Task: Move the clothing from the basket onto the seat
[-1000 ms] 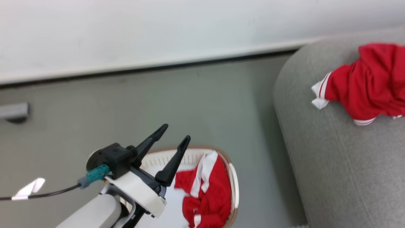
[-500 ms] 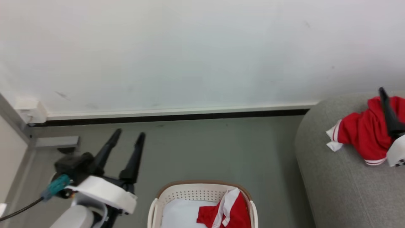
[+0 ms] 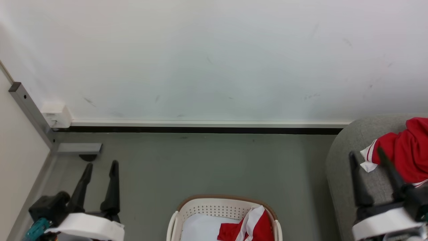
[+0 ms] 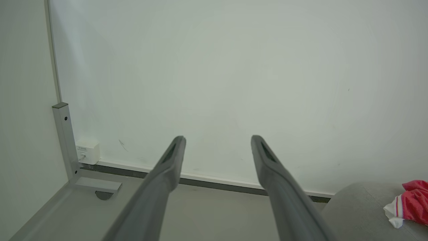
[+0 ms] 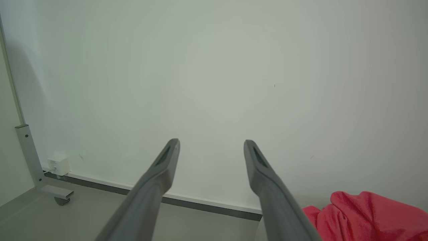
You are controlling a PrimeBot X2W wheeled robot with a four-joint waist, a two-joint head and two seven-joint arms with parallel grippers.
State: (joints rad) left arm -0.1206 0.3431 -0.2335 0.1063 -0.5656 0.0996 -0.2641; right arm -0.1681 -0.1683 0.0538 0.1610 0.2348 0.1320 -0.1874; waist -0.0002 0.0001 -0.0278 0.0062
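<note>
On the grey sofa (image 3: 339, 174) at the right lies one red garment (image 3: 406, 150); more red clothing (image 3: 255, 227) sits in the basket (image 3: 214, 199) on the floor (image 3: 207, 160). Left tool (image 3: 102, 164) and right tool (image 3: 365, 152) both hover spread, holding nothing.

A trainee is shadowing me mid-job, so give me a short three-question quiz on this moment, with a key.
1. True or false: the basket holds no red clothing.
2. Where does the other red garment lie? A) on the floor B) on the grey seat C) between gripper fingers
3. Fill in: the left gripper and the right gripper both stand ____.
Key: 1 false; 2 B; 3 open.
</note>
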